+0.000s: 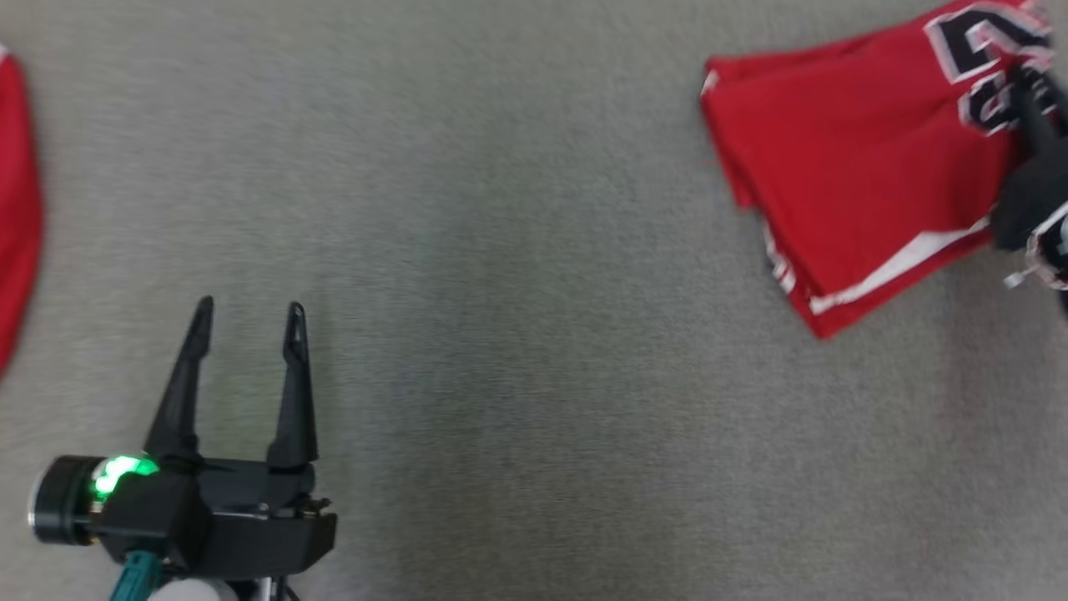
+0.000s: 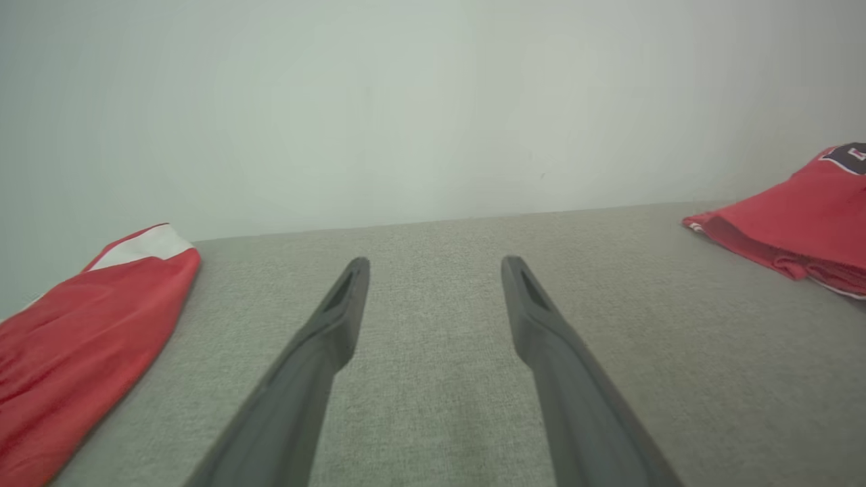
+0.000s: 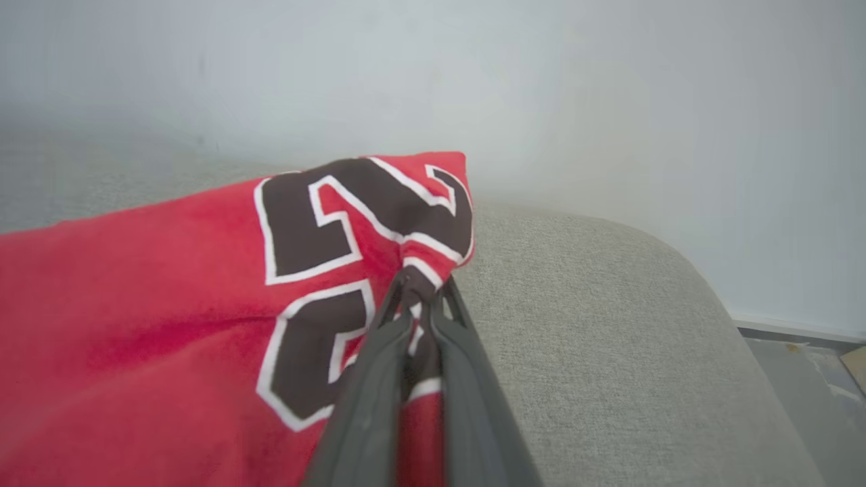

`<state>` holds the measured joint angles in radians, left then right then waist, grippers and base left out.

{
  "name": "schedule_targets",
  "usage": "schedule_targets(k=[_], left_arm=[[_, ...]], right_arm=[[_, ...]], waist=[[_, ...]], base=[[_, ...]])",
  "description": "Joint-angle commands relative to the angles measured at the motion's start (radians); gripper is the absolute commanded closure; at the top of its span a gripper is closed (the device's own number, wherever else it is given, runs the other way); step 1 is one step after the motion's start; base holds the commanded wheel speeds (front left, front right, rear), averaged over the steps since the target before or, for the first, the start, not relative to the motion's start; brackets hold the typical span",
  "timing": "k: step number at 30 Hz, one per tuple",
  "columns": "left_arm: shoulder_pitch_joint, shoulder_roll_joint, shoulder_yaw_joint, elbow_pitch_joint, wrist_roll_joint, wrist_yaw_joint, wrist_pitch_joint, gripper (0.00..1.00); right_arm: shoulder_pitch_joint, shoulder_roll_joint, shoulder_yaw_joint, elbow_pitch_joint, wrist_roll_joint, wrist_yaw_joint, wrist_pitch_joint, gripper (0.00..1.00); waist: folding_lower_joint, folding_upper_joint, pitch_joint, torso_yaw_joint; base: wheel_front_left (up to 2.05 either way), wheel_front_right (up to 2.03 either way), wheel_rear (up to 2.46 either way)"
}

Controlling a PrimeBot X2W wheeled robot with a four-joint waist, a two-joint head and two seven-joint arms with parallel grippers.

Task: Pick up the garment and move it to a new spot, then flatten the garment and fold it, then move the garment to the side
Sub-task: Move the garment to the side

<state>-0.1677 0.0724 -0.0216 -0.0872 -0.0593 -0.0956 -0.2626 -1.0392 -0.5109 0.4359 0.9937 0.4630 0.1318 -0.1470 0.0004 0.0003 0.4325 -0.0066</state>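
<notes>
Garment: folded red jersey [image 1: 851, 159] with black, white-edged numerals; it lies on the grey woven fabric surface [image 1: 501, 292], at the upper right of the head view.
Right gripper [image 3: 419, 294]: the two long dark fingers are pressed together, clamped on a pinch of the jersey at its numeral corner, where the cloth is gathered at the fingertips.
Left gripper [image 1: 250, 310]: fingers spread apart with nothing between them; it is over bare surface at lower left, well apart from the jersey.
Second item: red cloth with a white band [image 2: 88, 338]; it lies on the same surface at the left edge.
Background: pale plain wall [image 2: 406, 101] behind the surface.
</notes>
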Motion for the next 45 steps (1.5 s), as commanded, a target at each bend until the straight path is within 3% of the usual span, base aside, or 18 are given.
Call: schedule_targets(k=[1, 6, 12, 20, 27, 28, 30, 31, 39, 45], left_arm=[[-0.022, 0.014, 0.002, -0.011, 0.010, 0.000, -0.003, 0.00], [-0.037, 0.052, 0.013, -0.035, 0.038, 0.000, -0.003, 0.00], [-0.033, 0.079, 0.018, -0.068, 0.051, 0.004, -0.003, 0.00], [-0.012, 0.090, 0.018, -0.092, 0.049, 0.007, -0.003, 0.00], [-0.009, 0.093, 0.015, -0.106, 0.043, 0.012, -0.003, 0.00], [-0.008, 0.092, 0.014, -0.107, 0.042, 0.014, -0.003, 0.00], [-0.007, 0.088, 0.012, -0.105, 0.040, 0.015, -0.003, 0.00], [-0.008, 0.086, 0.011, -0.103, 0.038, 0.017, -0.003, 0.00], [0.004, 0.066, 0.013, -0.077, 0.016, 0.026, -0.003, 0.00], [0.036, 0.049, 0.033, -0.056, -0.008, 0.033, -0.003, 0.00]], right_arm=[[-0.027, -0.028, 0.005, 0.001, 0.020, -0.003, -0.011, 1.00], [-0.082, -0.078, 0.052, 0.000, 0.046, -0.003, -0.024, 1.00], [-0.146, -0.132, 0.103, 0.008, 0.072, -0.003, -0.018, 1.00], [-0.224, -0.185, 0.171, 0.039, 0.086, -0.003, -0.006, 1.00], [-0.292, -0.191, 0.228, 0.073, 0.060, -0.003, -0.019, 1.00], [-0.304, -0.192, 0.236, 0.081, 0.053, -0.003, -0.024, 0.97], [-0.328, -0.197, 0.249, 0.103, 0.040, -0.003, -0.034, 0.71], [-0.342, -0.199, 0.252, 0.117, 0.032, -0.003, -0.041, 0.00], [-0.362, -0.174, 0.233, 0.175, 0.008, -0.003, -0.108, 0.00], [-0.276, -0.153, 0.137, 0.024, 0.018, -0.003, -0.118, 0.00]], waist=[[-0.0004, -0.0003, 0.130, -0.133], [-0.0004, -0.0003, 0.169, -0.210], [-0.0004, -0.0003, 0.189, -0.256], [-0.0004, -0.0003, 0.197, -0.254], [-0.0004, -0.0003, 0.207, -0.231], [-0.0004, -0.0003, 0.208, -0.227], [-0.0004, -0.0003, 0.206, -0.219], [-0.0004, -0.0003, 0.205, -0.215], [-0.0004, -0.0003, 0.135, -0.195], [-0.0004, -0.0003, 0.033, -0.183]], base=[[0.00, 0.00, 0.00], [0.00, 0.00, 0.00], [0.00, 0.00, 0.00], [0.00, 0.00, 0.00], [0.00, 0.00, 0.00], [0.00, 0.00, 0.00], [0.00, 0.00, 0.00], [0.00, 0.00, 0.00], [0.00, 0.00, 0.00], [0.00, 0.00, 0.00]])
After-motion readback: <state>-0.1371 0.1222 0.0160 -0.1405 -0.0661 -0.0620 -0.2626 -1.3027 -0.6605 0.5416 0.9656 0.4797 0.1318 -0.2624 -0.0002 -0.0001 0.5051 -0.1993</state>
